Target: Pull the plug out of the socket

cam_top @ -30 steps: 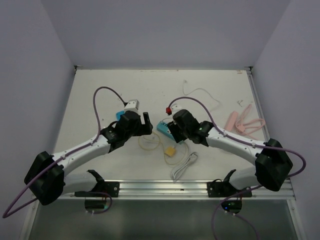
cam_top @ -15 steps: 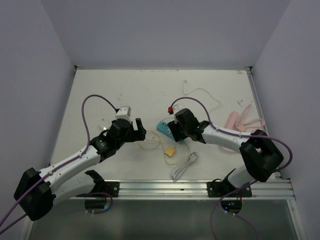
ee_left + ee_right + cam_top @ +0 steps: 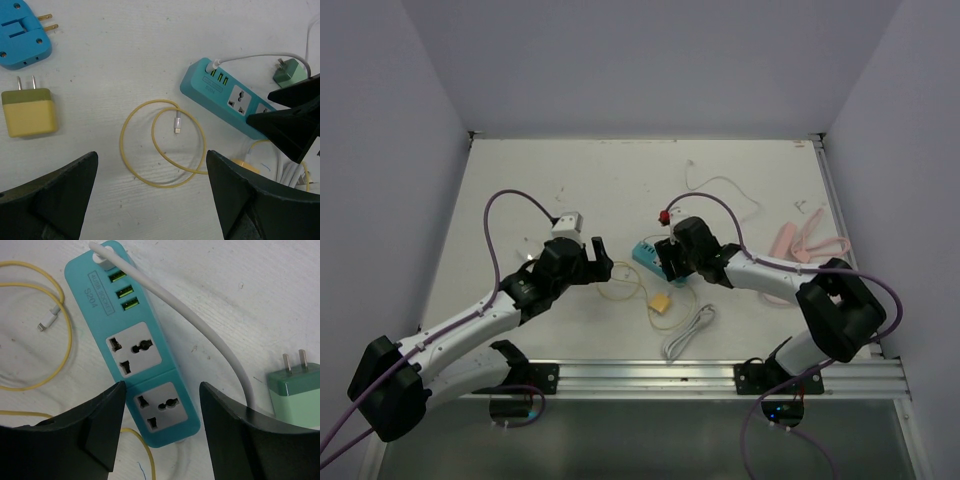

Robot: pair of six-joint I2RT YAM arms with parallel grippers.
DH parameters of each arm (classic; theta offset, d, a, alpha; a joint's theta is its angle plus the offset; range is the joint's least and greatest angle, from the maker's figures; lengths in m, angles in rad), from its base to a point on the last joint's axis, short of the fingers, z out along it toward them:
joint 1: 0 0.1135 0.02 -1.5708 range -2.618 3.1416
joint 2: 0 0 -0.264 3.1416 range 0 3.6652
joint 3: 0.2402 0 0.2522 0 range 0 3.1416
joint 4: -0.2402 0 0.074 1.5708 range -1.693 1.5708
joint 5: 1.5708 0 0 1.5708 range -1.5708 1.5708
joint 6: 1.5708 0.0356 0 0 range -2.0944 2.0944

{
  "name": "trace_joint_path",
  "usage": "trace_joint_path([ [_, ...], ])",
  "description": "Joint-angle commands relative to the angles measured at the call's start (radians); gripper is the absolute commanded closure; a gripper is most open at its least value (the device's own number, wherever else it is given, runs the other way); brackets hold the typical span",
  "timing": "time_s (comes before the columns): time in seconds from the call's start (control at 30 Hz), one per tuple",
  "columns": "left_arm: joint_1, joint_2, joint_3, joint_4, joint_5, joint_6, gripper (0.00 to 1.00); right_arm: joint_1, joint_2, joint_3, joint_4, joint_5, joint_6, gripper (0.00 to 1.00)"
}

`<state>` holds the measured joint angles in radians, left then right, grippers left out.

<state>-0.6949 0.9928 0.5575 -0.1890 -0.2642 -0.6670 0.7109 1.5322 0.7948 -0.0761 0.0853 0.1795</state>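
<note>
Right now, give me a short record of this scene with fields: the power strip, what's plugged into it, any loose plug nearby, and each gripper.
strip: teal plastic power strip, lying flat
sockets: two white universal sockets, both empty
plugged in: white round cable, at the strip's end, next to the green USB ports
loose nearby: green two-pin plug block, lying beside the strip with its pins free
left gripper: open, above the yellow coiled cable
right gripper: open, one finger on each side of the strip
</note>
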Motion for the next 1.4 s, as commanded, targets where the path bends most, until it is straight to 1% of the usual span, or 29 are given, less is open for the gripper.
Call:
trace_joint_path([
  [0.0, 0.006, 0.000, 0.007, 0.019, 0.008, 0.014, 0.07, 0.002, -0.007, -0.054, -0.054, -0.039, 0.014, 0.35],
  [0.17, 0.006, 0.012, 0.016, 0.020, 0.016, 0.007, 0.07, 0.002, -0.060, -0.078, -0.045, -0.071, 0.021, 0.32],
  [0.33, 0.008, 0.018, 0.015, 0.022, 0.023, 0.000, 0.07, 0.001, -0.069, -0.091, -0.039, -0.056, 0.026, 0.31],
  [0.5, 0.006, 0.017, 0.018, 0.025, 0.037, -0.006, 0.07, 0.002, -0.018, -0.097, -0.021, -0.041, 0.037, 0.32],
  [0.6, 0.006, 0.017, 0.021, 0.028, 0.046, -0.011, 0.07, 0.002, 0.000, -0.111, 0.002, -0.029, 0.049, 0.35],
  [0.7, 0.006, 0.018, 0.027, 0.033, 0.056, -0.022, 0.07, 0.002, 0.000, -0.108, -0.002, -0.021, 0.052, 0.44],
  [0.73, 0.006, 0.018, 0.028, 0.034, 0.062, -0.025, 0.07, 0.002, -0.006, -0.106, -0.002, -0.021, 0.052, 0.54],
  [0.8, 0.006, 0.023, 0.038, 0.036, 0.065, -0.035, 0.07, 0.001, -0.020, -0.106, -0.004, -0.021, 0.061, 0.67],
  [0.83, 0.006, 0.024, 0.045, 0.037, 0.066, -0.040, 0.07, 0.001, -0.038, -0.109, -0.002, -0.025, 0.075, 0.80],
  [0.87, 0.006, 0.027, 0.050, 0.036, 0.065, -0.048, 0.07, -0.001, -0.047, -0.111, 0.004, -0.030, 0.084, 0.85],
  [0.9, 0.008, 0.033, 0.064, 0.034, 0.063, -0.054, 0.07, -0.007, -0.055, -0.112, 0.007, -0.036, 0.095, 0.92],
  [0.97, 0.006, 0.043, 0.081, 0.034, 0.057, -0.060, 0.08, -0.013, -0.084, -0.123, 0.030, -0.059, 0.136, 0.99],
  [1.0, 0.008, 0.058, 0.097, 0.033, 0.056, -0.071, 0.08, -0.017, -0.093, -0.127, 0.039, -0.064, 0.152, 1.00],
  [1.13, 0.006, 0.107, 0.151, 0.025, 0.052, -0.106, 0.08, -0.021, -0.132, -0.154, 0.097, -0.082, 0.244, 1.00],
  [1.23, 0.006, 0.151, 0.185, 0.029, 0.057, -0.160, 0.09, -0.022, -0.152, -0.175, 0.147, -0.110, 0.319, 1.00],
  [1.37, 0.006, 0.214, 0.214, 0.081, 0.089, -0.248, 0.09, -0.022, -0.162, -0.209, 0.238, -0.108, 0.423, 1.00],
])
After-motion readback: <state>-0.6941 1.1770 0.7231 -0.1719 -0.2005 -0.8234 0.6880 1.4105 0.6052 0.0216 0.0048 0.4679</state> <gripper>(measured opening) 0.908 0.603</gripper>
